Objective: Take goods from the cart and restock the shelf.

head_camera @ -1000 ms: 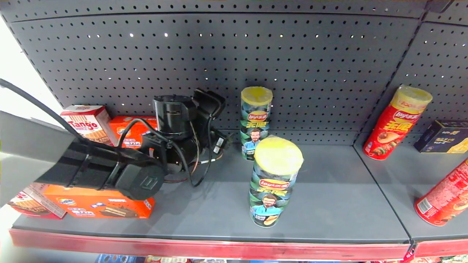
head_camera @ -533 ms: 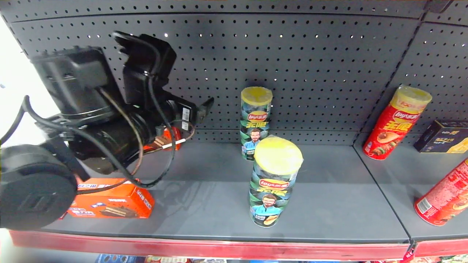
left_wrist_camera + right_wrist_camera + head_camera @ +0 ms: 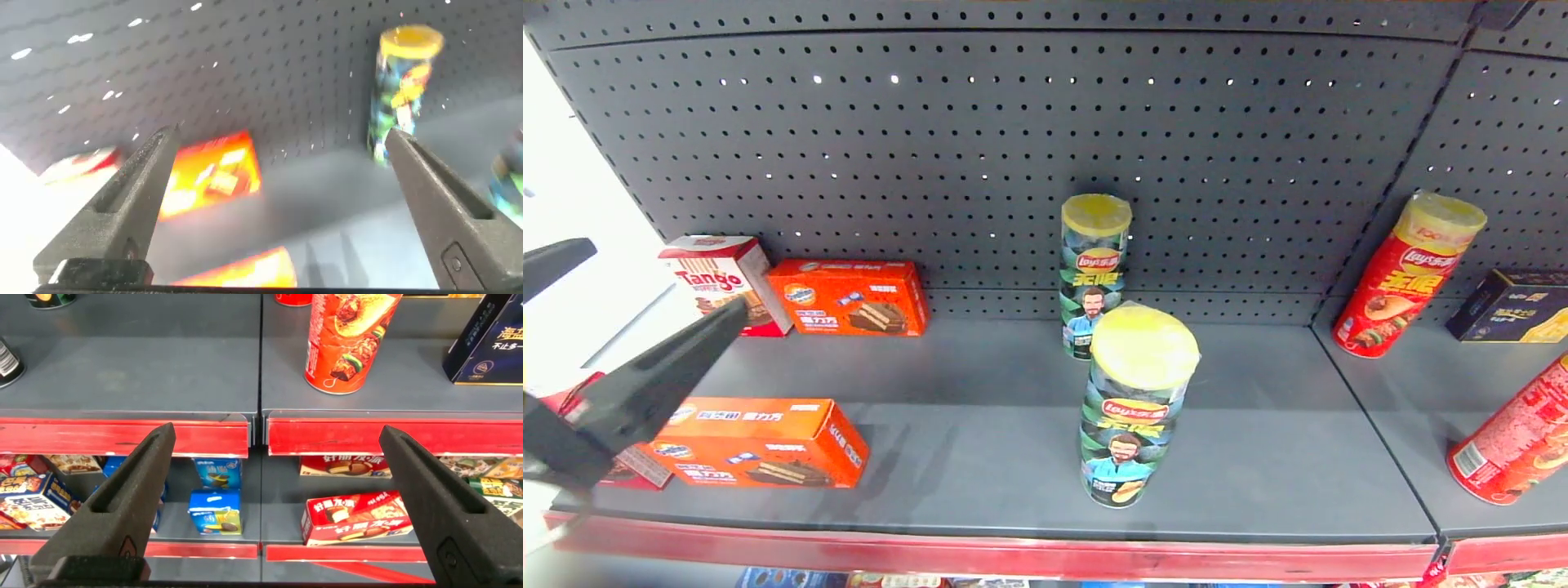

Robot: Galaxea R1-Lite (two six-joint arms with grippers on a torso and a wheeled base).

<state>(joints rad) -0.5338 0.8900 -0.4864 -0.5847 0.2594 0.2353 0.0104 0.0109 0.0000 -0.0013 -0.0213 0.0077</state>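
The left hand (image 3: 280,137) hangs wide open and empty at the left end of the shelf (image 3: 980,457), near the front orange box (image 3: 760,441). A back orange box (image 3: 849,296) and a red-and-white box (image 3: 723,282) sit side by side against the back panel. A front green can (image 3: 1135,404) stands upright mid-shelf with a back green can (image 3: 1093,273) behind it by the panel. The right hand (image 3: 278,431) is likewise spread wide and holds nothing, out in front of the shelf's red edge (image 3: 204,434), where a red can (image 3: 347,343) stands on the board above.
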